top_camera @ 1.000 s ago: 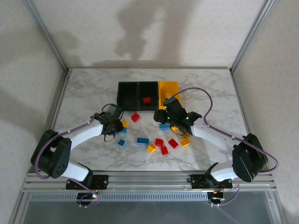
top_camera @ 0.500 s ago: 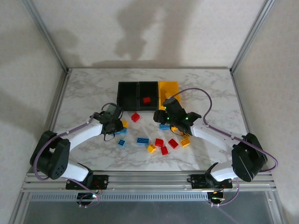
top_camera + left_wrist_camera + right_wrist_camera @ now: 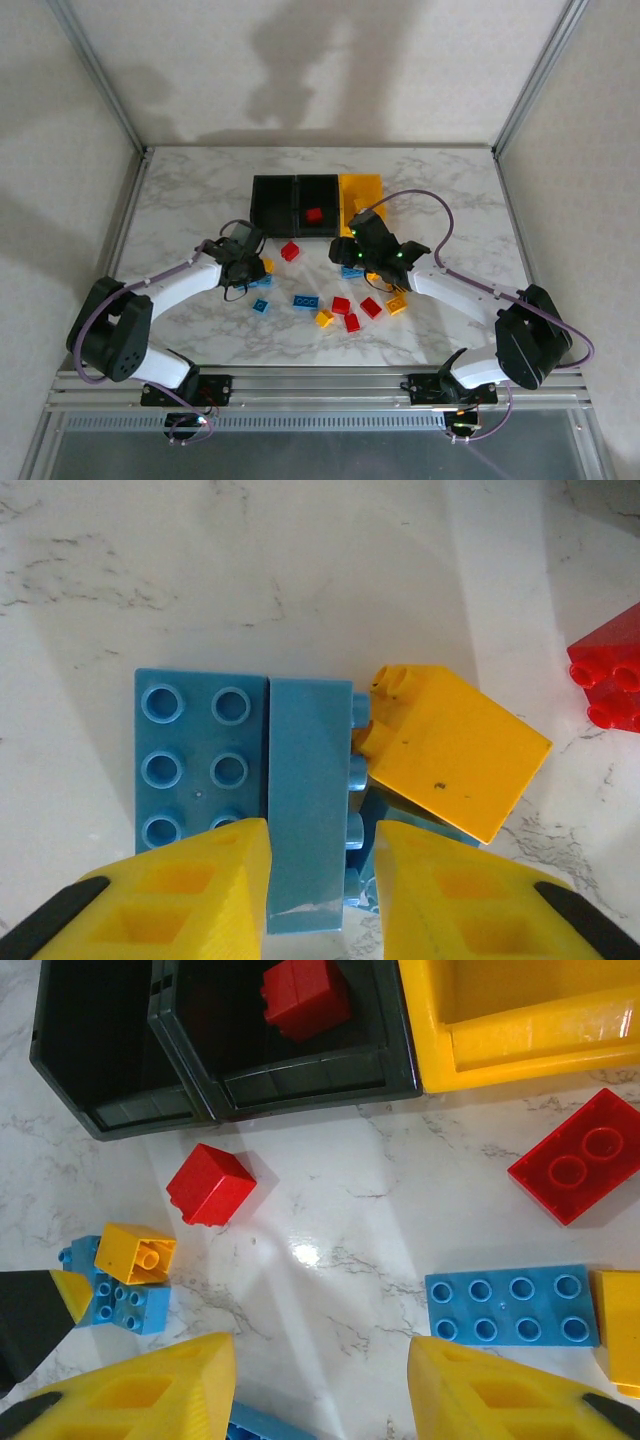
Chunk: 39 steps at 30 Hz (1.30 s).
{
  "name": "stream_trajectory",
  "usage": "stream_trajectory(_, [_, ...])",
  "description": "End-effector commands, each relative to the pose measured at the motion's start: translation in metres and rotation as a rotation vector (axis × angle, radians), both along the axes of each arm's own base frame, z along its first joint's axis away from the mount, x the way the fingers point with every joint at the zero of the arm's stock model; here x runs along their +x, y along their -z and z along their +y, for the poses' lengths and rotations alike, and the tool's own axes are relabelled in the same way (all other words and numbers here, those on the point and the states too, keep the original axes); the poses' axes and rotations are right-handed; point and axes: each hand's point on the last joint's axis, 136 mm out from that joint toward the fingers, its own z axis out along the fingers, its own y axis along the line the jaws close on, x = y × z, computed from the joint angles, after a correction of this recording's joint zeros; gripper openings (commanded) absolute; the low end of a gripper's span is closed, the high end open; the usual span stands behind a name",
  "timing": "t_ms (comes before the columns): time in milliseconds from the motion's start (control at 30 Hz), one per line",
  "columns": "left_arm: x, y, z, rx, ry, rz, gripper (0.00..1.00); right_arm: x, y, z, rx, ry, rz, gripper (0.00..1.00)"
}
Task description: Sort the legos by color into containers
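A blue brick [image 3: 305, 810] lies on its side between my left gripper's [image 3: 320, 880] yellow fingers. The left finger touches it, the right finger stands a small gap off its studs, and the gripper is part shut. A flat blue brick [image 3: 195, 755] and a yellow brick [image 3: 450, 745] press against it. My right gripper [image 3: 320, 1390] hangs open over bare marble, between a red brick [image 3: 210, 1183] and a blue plate [image 3: 512, 1305]. The joined bins sit at the back: a black bin [image 3: 272, 200], a black bin [image 3: 330, 190] holding a red brick [image 3: 314, 214], and a yellow bin [image 3: 360, 190].
Loose bricks lie between the arms: blue [image 3: 306, 301], small blue [image 3: 260, 306], yellow [image 3: 323, 318], reds [image 3: 341, 305] [image 3: 352, 322] [image 3: 371, 307], yellow [image 3: 397, 304]. A flat red brick [image 3: 583, 1155] lies below the yellow bin. Bare marble stretches left and right of the bins.
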Motion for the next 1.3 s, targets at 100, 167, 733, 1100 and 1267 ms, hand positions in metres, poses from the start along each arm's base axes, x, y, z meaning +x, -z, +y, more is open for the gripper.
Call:
stream_trajectory(100, [-0.003,0.006,-0.002,0.066,0.026,0.036,0.32,0.001,-0.007,0.006,0.010,-0.011,-0.008,0.48])
stream_trajectory(167, [-0.004,0.009,-0.002,0.071,0.029,0.043,0.31,0.000,-0.007,0.004,0.010,-0.003,-0.011,0.48])
stream_trajectory(733, [0.000,0.021,-0.005,0.105,0.031,0.066,0.32,-0.009,-0.004,-0.010,0.004,0.021,-0.018,0.48])
stream_trajectory(1100, [0.003,0.008,-0.008,0.099,0.038,0.045,0.25,-0.010,-0.003,-0.013,0.006,0.033,-0.019,0.48])
stream_trajectory(1267, [0.003,0.002,-0.007,0.093,0.035,0.030,0.24,-0.010,-0.002,-0.013,0.009,0.034,-0.021,0.48])
